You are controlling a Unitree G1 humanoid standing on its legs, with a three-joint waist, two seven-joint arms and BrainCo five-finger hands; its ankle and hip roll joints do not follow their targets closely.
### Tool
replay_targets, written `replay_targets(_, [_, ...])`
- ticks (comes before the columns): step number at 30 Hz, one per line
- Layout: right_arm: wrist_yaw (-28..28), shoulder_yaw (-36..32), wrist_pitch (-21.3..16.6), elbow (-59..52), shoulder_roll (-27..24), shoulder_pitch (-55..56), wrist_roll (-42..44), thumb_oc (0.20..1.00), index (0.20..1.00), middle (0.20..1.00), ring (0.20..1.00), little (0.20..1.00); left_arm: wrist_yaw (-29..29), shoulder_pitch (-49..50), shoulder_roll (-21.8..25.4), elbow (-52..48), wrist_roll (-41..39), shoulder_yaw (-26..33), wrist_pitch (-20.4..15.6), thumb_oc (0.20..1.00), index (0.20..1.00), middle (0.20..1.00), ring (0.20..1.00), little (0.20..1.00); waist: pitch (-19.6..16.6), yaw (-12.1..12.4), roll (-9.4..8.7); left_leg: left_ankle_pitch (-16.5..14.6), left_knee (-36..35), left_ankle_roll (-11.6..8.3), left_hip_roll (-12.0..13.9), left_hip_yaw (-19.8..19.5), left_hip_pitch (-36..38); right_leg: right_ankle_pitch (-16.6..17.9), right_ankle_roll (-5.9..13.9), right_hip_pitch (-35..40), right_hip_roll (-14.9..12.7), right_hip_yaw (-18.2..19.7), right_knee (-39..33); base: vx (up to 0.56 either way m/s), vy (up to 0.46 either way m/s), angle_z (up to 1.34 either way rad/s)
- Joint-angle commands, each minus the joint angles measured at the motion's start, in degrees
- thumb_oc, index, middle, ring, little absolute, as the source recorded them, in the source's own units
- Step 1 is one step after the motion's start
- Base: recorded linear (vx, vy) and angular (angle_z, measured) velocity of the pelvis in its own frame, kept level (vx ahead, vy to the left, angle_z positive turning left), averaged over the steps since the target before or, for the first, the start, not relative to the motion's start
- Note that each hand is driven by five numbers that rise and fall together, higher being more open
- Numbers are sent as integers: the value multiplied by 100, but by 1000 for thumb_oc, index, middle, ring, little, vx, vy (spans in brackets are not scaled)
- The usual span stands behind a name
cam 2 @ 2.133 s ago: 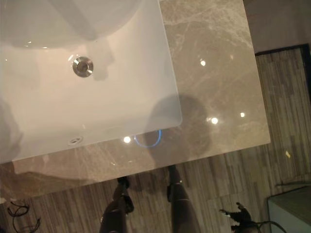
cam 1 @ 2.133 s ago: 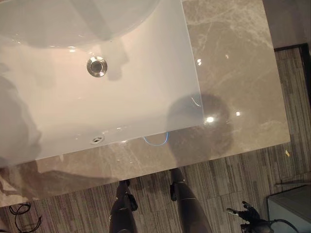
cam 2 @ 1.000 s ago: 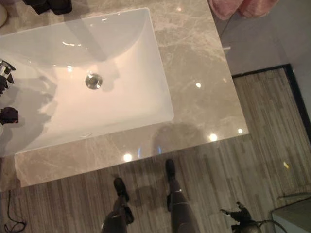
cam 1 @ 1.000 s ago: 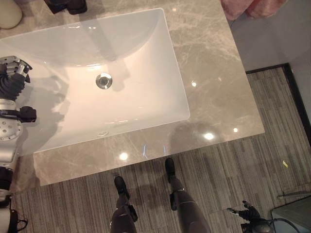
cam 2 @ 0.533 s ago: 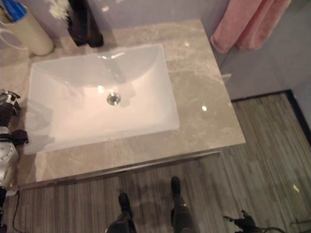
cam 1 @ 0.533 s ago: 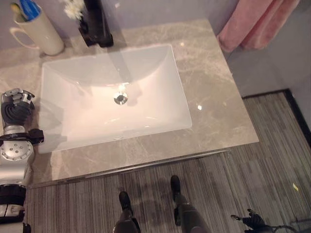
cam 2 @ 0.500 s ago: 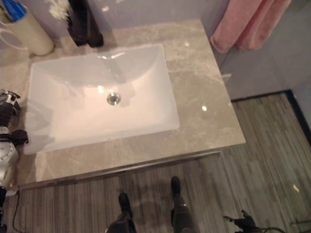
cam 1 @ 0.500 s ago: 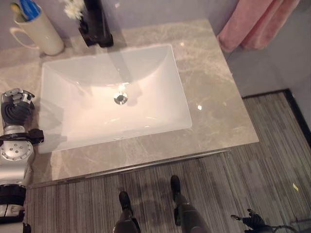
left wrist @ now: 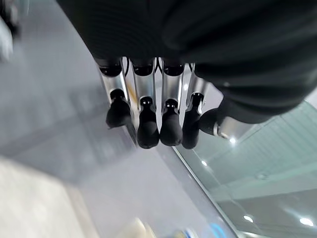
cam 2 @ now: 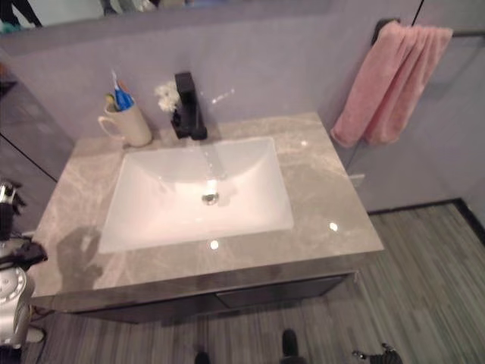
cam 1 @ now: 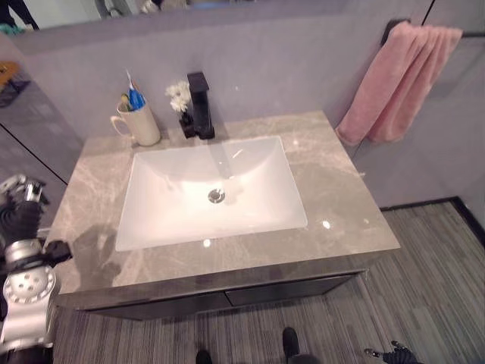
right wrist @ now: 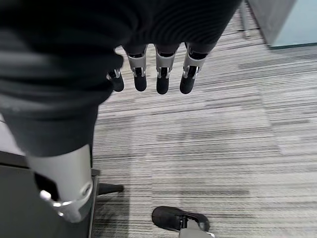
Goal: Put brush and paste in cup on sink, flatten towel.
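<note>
Left hand (cam 1: 21,199): we find it raised at the left end of the counter (cam 1: 341,205), off the marble edge, fingers (left wrist: 147,126) curled nearly closed, holding nothing. Right hand (cam 1: 394,353): low by the floor (right wrist: 208,148) right of the vanity, fingers (right wrist: 161,82) hanging loose above grey striped carpet, empty. Between the hands we note bare marble along the counter's front edge and a broad free strip right of the sink (cam 1: 208,189). Cup (cam 1: 142,124): stands upright at the counter's back left corner by the wall, well ahead of the left hand, with the brush (cam 1: 129,82) and the blue paste (cam 1: 136,98) standing in it. A black faucet (cam 1: 200,104) and small white flowers (cam 1: 179,95) stand just beside the cup. Towel (cam 1: 395,82): pink, hung over a wall rail beyond the counter's right end, draped in loose folds, well apart from both hands.
</note>
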Motion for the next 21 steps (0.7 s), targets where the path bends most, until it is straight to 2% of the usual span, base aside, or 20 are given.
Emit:
replay_targets(1, [-90, 40, -42, 183, 169, -68, -163, 1000, 1000, 1000, 1000, 1000, 562, -108, -68, 231, 120, 720, -225, 526, 526, 526, 526, 526, 62, 78, -404, 106, 65, -25, 26, -94, 20, -277, 302, 292, -441, -293, 39, 5, -24, 5])
replay_targets(2, [-88, 37, -40, 195, 187, -24, -173, 1000, 1000, 1000, 1000, 1000, 734, -20, -156, 477, 156, 839, -163, 580, 580, 580, 580, 580, 36, 88, -416, 109, 60, -27, 25, -81, 46, -288, 295, 313, -435, -298, 39, 7, -26, 7])
replay_targets(4, [-88, 45, -44, 201, 202, 15, -181, 1000, 1000, 1000, 1000, 1000, 863, 75, -176, 722, 248, 919, -105, 862, 862, 862, 862, 862, 12, 91, -433, 109, 53, -29, 32, -72, 69, -295, 299, 329, -427, -305, 39, 1, -9, 2])
replay_targets(5, [-91, 37, -65, 197, 240, 91, -184, 1000, 1000, 1000, 1000, 1000, 1041, 270, -186, 1158, 468, 1007, 63, 1000, 1000, 1000, 1000, 1000, -19, 106, -458, 102, 49, -26, 36, -54, 102, -292, 302, 351, -421, -311, 39, 0, 0, 0])
replay_targets(7, [-106, 52, -69, 197, 251, 116, -181, 1000, 1000, 1000, 1000, 1000, 1129, 360, -157, 1629, 507, 1057, 141, 1000, 1000, 1000, 1000, 1000, -31, 120, -471, 104, 49, -23, 40, -41, 121, -288, 302, 363, -417, -313, 39, 0, 0, 0])
replay_targets(8, [-126, 71, -76, 208, 286, 165, -180, 1000, 1000, 1000, 1000, 1000, 1251, 435, -159, 2333, 538, 995, 284, 1000, 1000, 1000, 1000, 1000, -55, 103, -486, 110, 47, -23, 44, -21, 139, -283, 306, 380, -416, -306, 39, 0, 0, 0])
replay_targets(10, [-128, 67, -76, 206, 293, 171, -178, 1000, 1000, 1000, 1000, 1000, 1259, 408, -125, 2399, 524, 969, 245, 1000, 1000, 1000, 1000, 1000, -57, 110, -492, 108, 47, -23, 44, -20, 140, -285, 307, 382, -416, -306, 39, 0, 0, 0])
replay_targets(11, [-166, 153, -110, 216, 364, 174, -200, 1000, 1000, 1000, 1000, 1000, 1279, 421, 29, 3288, 1062, 550, 525, 1000, 1000, 1000, 1000, 1000, -67, 88, -513, 107, 47, -27, 43, -5, 170, -278, 315, 379, -407, -289, 39, 0, 0, 0])
replay_targets(12, [-183, 176, -122, 240, 383, 188, -197, 1000, 1000, 1000, 1000, 1000, 1165, 370, -102, 3584, 863, 407, 563, 1000, 1000, 1000, 1000, 1000, -79, 72, -516, 116, 47, -24, 47, 2, 170, -277, 313, 381, -404, -289, 39, 0, 0, 0])
replay_targets(14, [-241, 205, -58, 350, 452, 204, -244, 1000, 1000, 1000, 1000, 1000, 910, 207, -467, 4815, 215, 38, 589, 1000, 1000, 1000, 1000, 1000, -108, 3, -527, 118, 47, -11, 50, 28, 198, -268, 308, 397, -388, -278, 39, 7, -9, -5])
replay_targets(15, [-241, 204, -58, 350, 453, 204, -244, 1000, 1000, 1000, 1000, 1000, 909, 204, -465, 4820, 214, 35, 586, 1000, 1000, 1000, 1000, 1000, -108, 5, -527, 118, 47, -11, 50, 28, 198, -268, 308, 397, -388, -278, 39, 2, -10, -10])
replay_targets(16, [-246, 213, -41, 371, 475, 179, -231, 1000, 1000, 1000, 1000, 1000, 703, 87, -629, 5382, 34, -158, 697, 1000, 1000, 1000, 1000, 1000, -113, -33, -526, 114, 47, -6, 44, 40, 222, -261, 304, 407, -382, -258, 39, 9, -3, -14])
replay_targets(17, [-226, 240, 16, 400, 477, 126, -221, 1000, 1000, 1000, 1000, 1000, 264, -87, -888, 6210, -133, -505, 884, 1000, 1000, 1000, 1000, 1000, -143, -118, -522, 114, 47, 2, 41, 82, 234, -240, 296, 388, -370, -225, 39, 13, -2, -13])
replay_targets(19, [-230, 252, 41, 400, 482, 104, -259, 1000, 1000, 1000, 1000, 1000, 180, -164, -924, 6393, 35, -733, 905, 1000, 1000, 1000, 1000, 1000, -148, -143, -519, 101, 47, 6, 39, 97, 246, -234, 293, 382, -364, -192, 39, 8, 2, -7])
replay_targets(20, [-262, 329, 33, 339, 519, 72, -282, 1000, 1000, 1000, 1000, 1000, -46, -277, -1075, 6573, 532, -1355, 969, 1000, 1000, 1000, 1000, 1000, -155, -197, -517, 93, 47, 18, 31, 118, 257, -226, 290, 370, -352, -158, 39, 4, 1, -7])
replay_targets(21, [-262, 328, 33, 339, 519, 72, -282, 1000, 1000, 1000, 1000, 1000, -46, -277, -1075, 6574, 531, -1355, 969, 1000, 1000, 1000, 1000, 1000, -154, -196, -516, 92, 47, 18, 31, 119, 259, -226, 290, 370, -351, -157, 39, 0, 1, -6])
